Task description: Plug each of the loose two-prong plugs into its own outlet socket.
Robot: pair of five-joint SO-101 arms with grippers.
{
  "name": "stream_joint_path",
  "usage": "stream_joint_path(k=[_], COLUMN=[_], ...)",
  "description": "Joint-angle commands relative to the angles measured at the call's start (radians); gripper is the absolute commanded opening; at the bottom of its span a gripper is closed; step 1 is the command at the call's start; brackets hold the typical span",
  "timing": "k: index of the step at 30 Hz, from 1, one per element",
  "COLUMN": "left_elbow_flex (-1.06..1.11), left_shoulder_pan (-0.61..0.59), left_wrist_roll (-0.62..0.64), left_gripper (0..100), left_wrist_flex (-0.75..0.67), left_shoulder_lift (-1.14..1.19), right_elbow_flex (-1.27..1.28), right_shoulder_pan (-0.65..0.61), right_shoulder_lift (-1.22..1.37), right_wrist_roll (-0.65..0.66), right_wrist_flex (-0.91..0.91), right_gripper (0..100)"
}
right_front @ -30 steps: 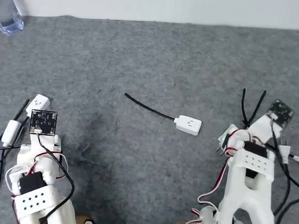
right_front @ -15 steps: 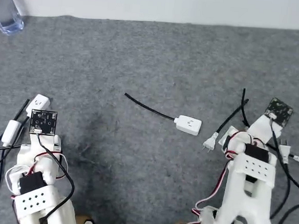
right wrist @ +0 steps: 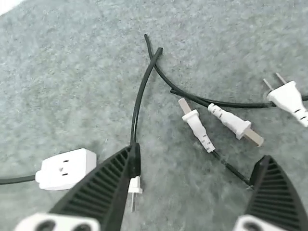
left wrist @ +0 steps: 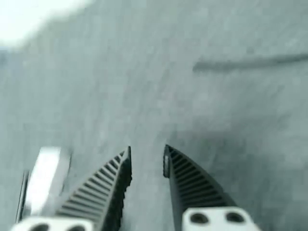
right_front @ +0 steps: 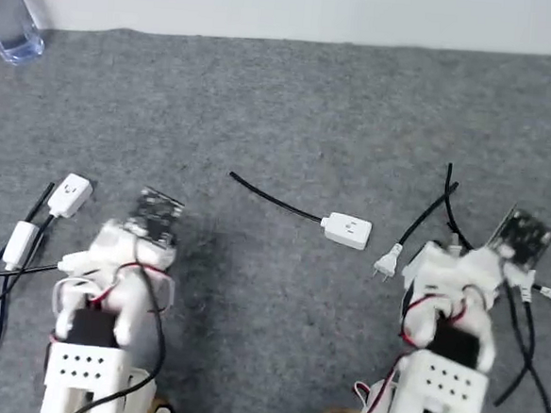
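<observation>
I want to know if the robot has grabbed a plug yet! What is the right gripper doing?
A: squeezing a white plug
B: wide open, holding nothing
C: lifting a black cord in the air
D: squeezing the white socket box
B: in the right wrist view the right gripper is wide open, and the white plugs lie loose on the grey table, gripped by nothing.

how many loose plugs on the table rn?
4. First plug next to a right-arm jaw; second plug and third plug side by side on the carpet beyond the jaws; fourth plug farther off. Others may be hidden under the arms.
</observation>
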Motion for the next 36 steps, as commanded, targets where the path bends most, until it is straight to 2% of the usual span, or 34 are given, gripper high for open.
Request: stream_joint_path(k=[1, 5, 8, 11, 15, 18, 23, 27, 31, 36], left_elbow_flex=[-0.007, -0.028, -0.068, -0.133, -0.306, -0.483, -0.791, -1.092, -1.408, -1.715], left_shoulder_pan=[0.135, 0.339, 0.499, 0.600, 0.617, 0.615, 0.621, 0.615, 0.621, 0.614], left_wrist_roll=[0.109, 0.290, 0.341, 0.344, 0.348, 0.350, 0.345, 0.316, 0.051, -0.167], left_gripper=[11, 12, 16, 17, 17, 17, 17, 17, 17, 17], left_wrist_flex=[-0.201, -0.258, -0.261, -0.264, -0.264, -0.264, -0.229, 0.002, 0.348, 0.651], left_shoulder_lift=[-0.003, -0.002, -0.002, 0.017, 0.195, 0.420, 0.836, 1.165, 1.455, 1.728], right_elbow_flex=[0.091, 0.153, 0.153, 0.153, 0.153, 0.161, 0.187, 0.187, 0.183, 0.167], right_shoulder_pan=[0.012, 0.021, 0.102, 0.154, 0.165, 0.174, 0.268, 0.305, 0.351, 0.447], right_shoulder_lift=[-0.059, -0.068, -0.068, -0.068, -0.068, -0.068, -0.068, -0.068, -0.073, -0.068], right_wrist_roll=[0.075, 0.101, 0.097, 0.094, 0.094, 0.094, 0.094, 0.095, 0.115, 0.319], right_wrist_flex=[-0.153, -0.257, -0.268, -0.269, -0.271, -0.294, -0.363, -0.364, -0.358, -0.343], right_gripper=[34.3, 34.3, 34.3, 34.3, 34.3, 34.3, 34.3, 34.3, 34.3, 34.3])
